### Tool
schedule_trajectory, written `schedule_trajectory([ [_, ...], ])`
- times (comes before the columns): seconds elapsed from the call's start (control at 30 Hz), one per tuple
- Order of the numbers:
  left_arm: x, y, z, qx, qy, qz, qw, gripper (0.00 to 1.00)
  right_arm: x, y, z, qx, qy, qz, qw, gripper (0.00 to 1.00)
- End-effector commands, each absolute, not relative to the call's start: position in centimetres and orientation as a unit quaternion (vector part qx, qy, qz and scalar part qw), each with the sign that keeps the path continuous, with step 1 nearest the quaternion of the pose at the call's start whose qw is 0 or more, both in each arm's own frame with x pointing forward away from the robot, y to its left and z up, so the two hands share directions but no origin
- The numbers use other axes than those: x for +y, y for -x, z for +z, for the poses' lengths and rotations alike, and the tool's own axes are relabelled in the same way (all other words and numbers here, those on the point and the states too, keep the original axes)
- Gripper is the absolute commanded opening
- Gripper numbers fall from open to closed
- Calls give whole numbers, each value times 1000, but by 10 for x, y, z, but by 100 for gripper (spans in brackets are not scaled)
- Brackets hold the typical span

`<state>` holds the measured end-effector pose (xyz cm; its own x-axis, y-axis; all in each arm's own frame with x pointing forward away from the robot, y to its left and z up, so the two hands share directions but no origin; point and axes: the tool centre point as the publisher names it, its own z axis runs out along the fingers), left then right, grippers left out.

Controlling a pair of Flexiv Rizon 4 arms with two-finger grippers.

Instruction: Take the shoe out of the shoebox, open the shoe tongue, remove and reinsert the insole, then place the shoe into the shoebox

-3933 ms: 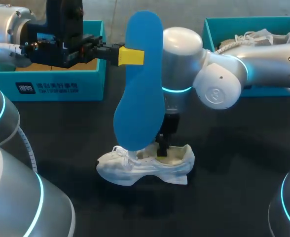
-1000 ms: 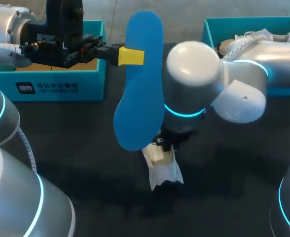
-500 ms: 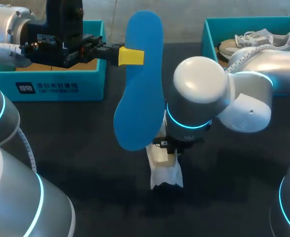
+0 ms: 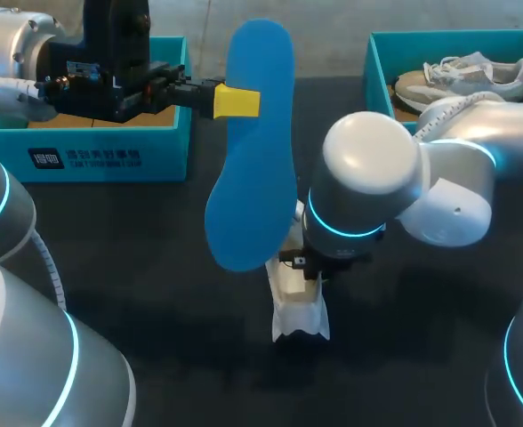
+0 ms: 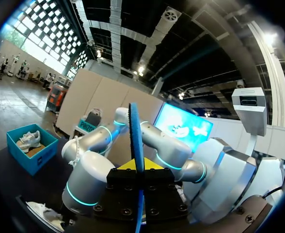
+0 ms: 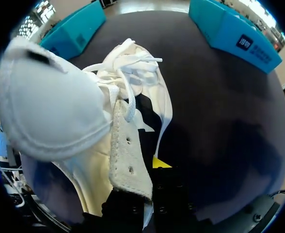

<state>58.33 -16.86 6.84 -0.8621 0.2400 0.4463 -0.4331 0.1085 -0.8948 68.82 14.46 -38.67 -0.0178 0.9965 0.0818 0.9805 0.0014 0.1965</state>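
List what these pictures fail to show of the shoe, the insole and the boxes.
- Most of the shoe: head view, covered by the right arm and the insole.
- The right jaws: head view, mostly under the right arm's wrist.
- Inside of the left box: head view, largely behind the left arm.
- Faces of the insole: left wrist view, seen edge-on only.

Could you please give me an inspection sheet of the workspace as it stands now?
surface: black table, no spills seen.
job's things: blue insole held upright above the table; white shoe below it; teal shoebox at left rear.
clutter: second teal shoebox at right rear, grey shoe inside.
grippers: left gripper shut on the insole; right gripper shut on the white shoe's side.
cables: white conduit by the left arm.
surroundings: large hall with partition walls and a bright screen.
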Motion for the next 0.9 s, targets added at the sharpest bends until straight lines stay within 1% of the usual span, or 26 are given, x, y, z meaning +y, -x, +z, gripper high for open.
schedule_trajectory([
  [0.03, -169, -583, 68, -700, -68, 664, 254, 0, 142, -690, -399, 706, -700, 108, 30, 0],
  [0.33, -169, -583, 68, -700, -68, 664, 254, 0, 144, -692, -405, 707, -698, 114, 20, 0],
  [0.37, -169, -583, 68, -700, -68, 664, 254, 0, 144, -692, -405, 707, -698, 114, 20, 21],
  [0.4, -169, -583, 68, -700, -68, 664, 254, 0, 144, -692, -405, 707, -698, 115, 19, 82],
  [0.43, -169, -583, 68, -700, -68, 664, 254, 0, 145, -691, -405, 707, -698, 116, 19, 100],
  [0.67, -169, -583, 68, -700, -68, 664, 254, 0, 149, -690, -384, 710, -692, 122, 37, 100],
  [0.9, -169, -583, 68, -700, -68, 664, 254, 0, 150, -689, -359, 724, -670, 157, 51, 100],
])
